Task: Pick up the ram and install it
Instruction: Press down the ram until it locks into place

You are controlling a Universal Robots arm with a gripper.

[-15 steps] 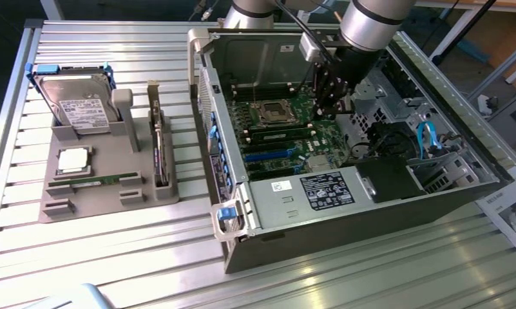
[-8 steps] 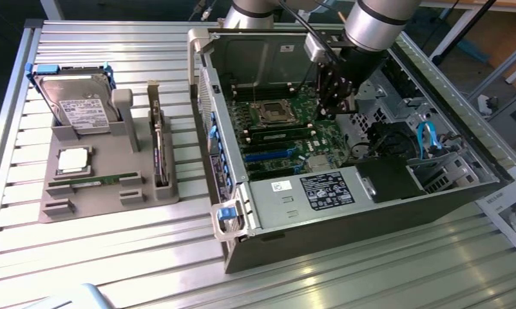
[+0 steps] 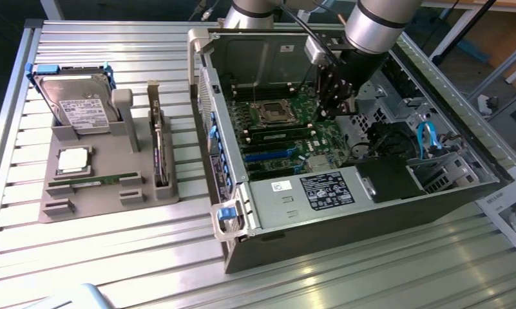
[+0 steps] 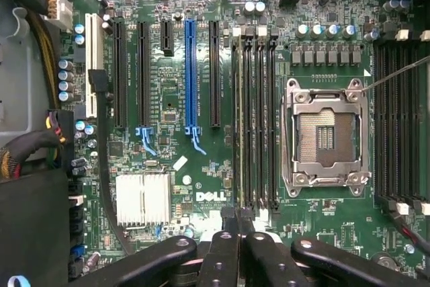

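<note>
Slatted metal tabletop [image 3: 111, 257] carries 2 containers: a grey parts holder [image 3: 90, 203] toward the exterior view's left and an open computer case [image 3: 344, 212] toward its right.

In the holder, a silver hard drive [image 3: 82, 103] with a white label leans upright at the far end. A square silver processor chip [image 3: 73, 159] lies flat in the middle pocket. Another slim green strip, not the ram being installed, lies in the near groove just beside the chip, well apart from the arm. 1 circuit card [image 3: 159, 151] stands on edge along the holder's side nearest the case.

Inside the case, the motherboard [image 3: 283, 138] lies exposed with its empty processor socket [image 4: 326, 136], a blue expansion slot [image 4: 190, 72] and a finned silver heatsink [image 4: 142, 198]. A blue cable [image 3: 425, 138] loops in the drive bay.

The gripper [image 3: 328, 119] hangs inside the case over the motherboard, its fingertips pressed together with no part seen between them. In the wrist view the gripper [image 4: 236, 214] sits at one end of the memory slot [image 4: 240, 119] farthest from the socket in that bank. That slot holds the ram, seen as a thin greenish edge along its length; whether the fingertips touch it cannot be told.
</note>
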